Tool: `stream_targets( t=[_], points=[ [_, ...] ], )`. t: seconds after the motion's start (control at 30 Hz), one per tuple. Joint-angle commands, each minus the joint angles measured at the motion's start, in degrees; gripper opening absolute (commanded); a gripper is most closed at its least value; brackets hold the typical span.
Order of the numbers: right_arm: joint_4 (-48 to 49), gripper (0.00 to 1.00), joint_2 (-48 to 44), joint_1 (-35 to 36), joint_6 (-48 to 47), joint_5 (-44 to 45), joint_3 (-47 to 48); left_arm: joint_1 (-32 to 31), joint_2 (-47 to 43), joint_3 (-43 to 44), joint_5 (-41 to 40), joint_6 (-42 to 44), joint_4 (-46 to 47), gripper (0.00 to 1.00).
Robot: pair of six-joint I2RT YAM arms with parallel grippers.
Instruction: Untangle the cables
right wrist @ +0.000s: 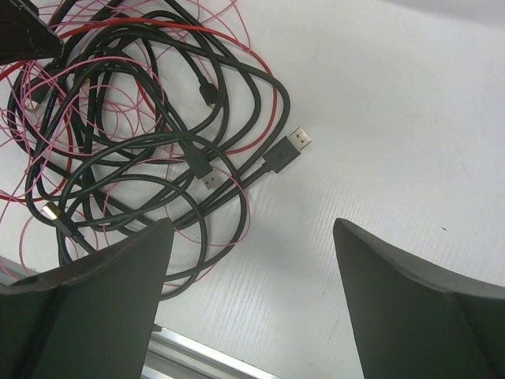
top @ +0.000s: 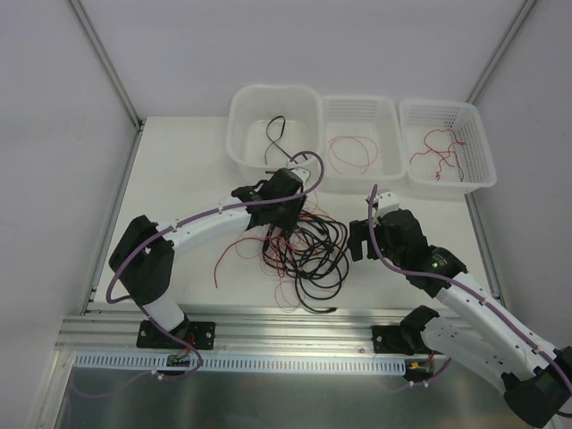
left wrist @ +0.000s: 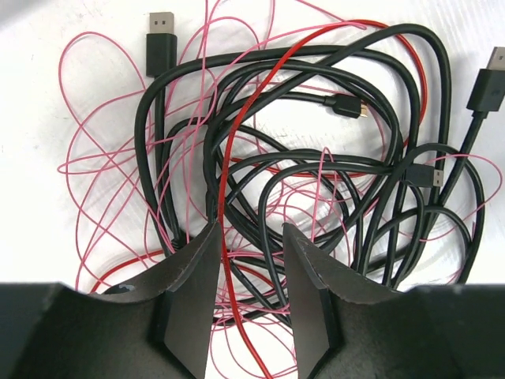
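The cables [top: 308, 255] lie in one tangle at the table's middle: thick black cables with plug ends and thin red and pink wire loops. My left gripper [top: 284, 223] is open, right over the tangle's far edge. In the left wrist view [left wrist: 251, 229] its jaws straddle a red wire [left wrist: 226, 197] and black cable strands, without pinching them. My right gripper [top: 362, 239] is open and empty, just right of the tangle. In the right wrist view [right wrist: 252, 225] it hangs over bare table, with the tangle [right wrist: 134, 142] to its left.
Three white containers stand along the far edge. The left bin [top: 273, 89] holds a black cable, the middle basket [top: 357, 100] a red wire loop, and the right basket [top: 483, 143] red wires. A metal rail [top: 268, 322] runs along the near edge.
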Motion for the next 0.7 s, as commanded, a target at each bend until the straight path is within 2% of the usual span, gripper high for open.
stream_targets(
  t=[0.0, 0.4, 0.67],
  points=[
    [-0.19, 0.87, -1.16, 0.23, -0.09, 0.28, 0.08, -0.02, 1.45, 1.39, -1.80, 0.37, -0.58, 0.37],
    [0.08, 0.87, -0.81, 0.23, -0.01, -0.33, -0.36, 0.07, 6.99, 3.06, -3.21, 0.63, -1.81, 0.34],
    [0.08, 0.87, -0.28, 0.23, -0.27, -0.51, -0.44, 0.16, 7.00, 3.06, -7.16, 1.33, -2.42, 0.41]
  ],
)
